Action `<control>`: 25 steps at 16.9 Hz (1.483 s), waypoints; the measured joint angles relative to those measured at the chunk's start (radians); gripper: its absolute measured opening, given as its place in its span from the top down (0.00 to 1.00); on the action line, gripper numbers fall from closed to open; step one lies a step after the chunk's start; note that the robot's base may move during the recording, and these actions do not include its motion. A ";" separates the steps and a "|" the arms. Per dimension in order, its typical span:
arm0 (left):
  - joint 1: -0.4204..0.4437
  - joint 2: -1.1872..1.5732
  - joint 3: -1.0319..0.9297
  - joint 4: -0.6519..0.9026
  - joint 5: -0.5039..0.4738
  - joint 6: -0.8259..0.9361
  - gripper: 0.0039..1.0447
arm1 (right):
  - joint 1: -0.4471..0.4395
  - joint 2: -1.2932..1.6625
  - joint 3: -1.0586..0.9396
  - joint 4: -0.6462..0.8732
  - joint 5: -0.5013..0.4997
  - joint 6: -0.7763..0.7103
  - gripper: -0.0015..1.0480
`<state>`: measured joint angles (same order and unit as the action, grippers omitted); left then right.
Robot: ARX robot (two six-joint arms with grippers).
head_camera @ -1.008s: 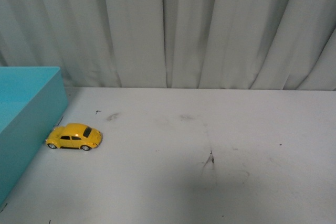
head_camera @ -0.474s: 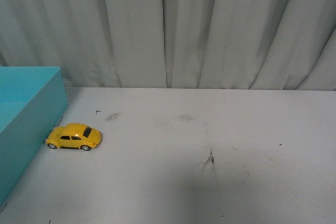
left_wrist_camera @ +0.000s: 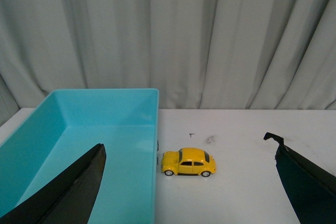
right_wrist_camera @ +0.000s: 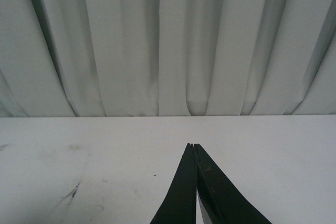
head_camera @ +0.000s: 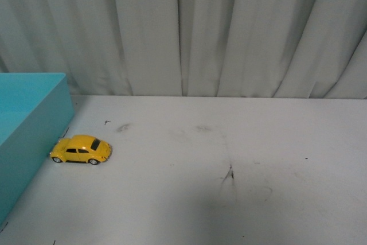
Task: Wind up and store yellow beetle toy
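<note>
The yellow beetle toy (head_camera: 81, 150) rests on its wheels on the white table at the left, its nose against the side of the turquoise box (head_camera: 26, 130). In the left wrist view the yellow beetle toy (left_wrist_camera: 188, 161) lies ahead of my left gripper (left_wrist_camera: 186, 148), whose black fingers (left_wrist_camera: 79, 187) are spread wide and open, with the toy well beyond them. My right gripper (right_wrist_camera: 192, 145) is shut with nothing in it, its fingertips pressed together above bare table. Neither arm appears in the front view.
The turquoise box (left_wrist_camera: 79, 129) is an open empty bin at the table's left edge. A grey pleated curtain (head_camera: 200, 27) hangs behind the table. Dark scuff marks (head_camera: 230, 175) dot the white tabletop (head_camera: 229, 142).
</note>
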<state>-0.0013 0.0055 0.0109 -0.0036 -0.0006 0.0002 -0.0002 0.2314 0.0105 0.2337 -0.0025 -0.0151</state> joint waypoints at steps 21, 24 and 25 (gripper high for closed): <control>-0.033 0.138 0.102 -0.246 -0.127 -0.113 0.06 | 0.000 -0.229 0.000 -0.238 0.005 0.001 0.06; 0.093 0.541 0.213 0.012 -0.088 -0.256 0.06 | 0.000 -0.229 0.000 -0.238 0.003 0.001 0.06; 0.083 0.671 0.253 0.128 -0.074 -0.256 0.06 | 0.000 -0.229 0.000 -0.238 0.003 0.001 0.06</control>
<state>0.0818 0.6762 0.2642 0.1246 -0.0750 -0.2554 0.0002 0.0025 0.0109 -0.0040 0.0002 -0.0143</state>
